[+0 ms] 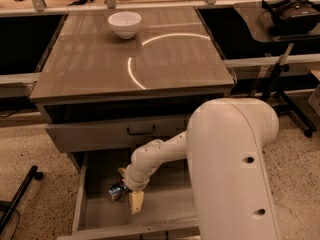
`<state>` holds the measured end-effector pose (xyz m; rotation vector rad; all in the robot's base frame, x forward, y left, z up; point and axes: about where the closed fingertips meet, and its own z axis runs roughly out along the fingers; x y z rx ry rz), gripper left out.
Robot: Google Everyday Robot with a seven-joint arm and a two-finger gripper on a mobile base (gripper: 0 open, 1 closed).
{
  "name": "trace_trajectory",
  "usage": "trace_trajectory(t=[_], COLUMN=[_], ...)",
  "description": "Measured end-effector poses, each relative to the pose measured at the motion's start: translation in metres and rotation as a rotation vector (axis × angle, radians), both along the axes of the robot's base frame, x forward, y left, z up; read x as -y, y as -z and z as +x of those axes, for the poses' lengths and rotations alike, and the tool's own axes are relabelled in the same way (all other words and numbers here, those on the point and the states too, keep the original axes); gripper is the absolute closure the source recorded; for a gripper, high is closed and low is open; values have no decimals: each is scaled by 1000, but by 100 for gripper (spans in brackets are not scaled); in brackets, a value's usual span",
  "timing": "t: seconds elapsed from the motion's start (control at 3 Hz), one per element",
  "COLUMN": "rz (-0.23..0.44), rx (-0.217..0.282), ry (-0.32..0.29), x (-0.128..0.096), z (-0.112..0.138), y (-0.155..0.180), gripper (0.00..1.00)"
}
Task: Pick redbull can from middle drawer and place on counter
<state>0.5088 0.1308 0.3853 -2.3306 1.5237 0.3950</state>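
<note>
The redbull can (116,190) lies on its side in the open middle drawer (167,206), left of centre. My gripper (128,187) reaches down into the drawer right beside the can. Its fingers are spread, one pale fingertip (136,202) in front of the can and one (122,171) behind it, so the can's right end sits at the mouth of the jaws. The counter (100,69) is the glossy wood-grain cabinet top above, with a curved light reflection. My white arm (230,169) covers the drawer's right part.
A white bowl (125,23) stands at the back of the counter. A shut drawer front with a dark handle (141,130) overhangs the open drawer. Dark side tables flank the cabinet; a headset (292,10) lies on the right one. A black stand leg (20,194) is at the left.
</note>
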Motion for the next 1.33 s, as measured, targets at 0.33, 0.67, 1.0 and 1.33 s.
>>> trace_trajectory(t=[0.33, 0.67, 1.0, 1.33], rz=[-7, -14, -20, -22], rx=[-21, -40, -50, -51], ry=[-3, -3, -5, -6], x=[-4, -4, -3, -3], z=[-1, -2, -3, -4], y=[8, 15, 17, 17], gripper=[17, 41, 64, 93])
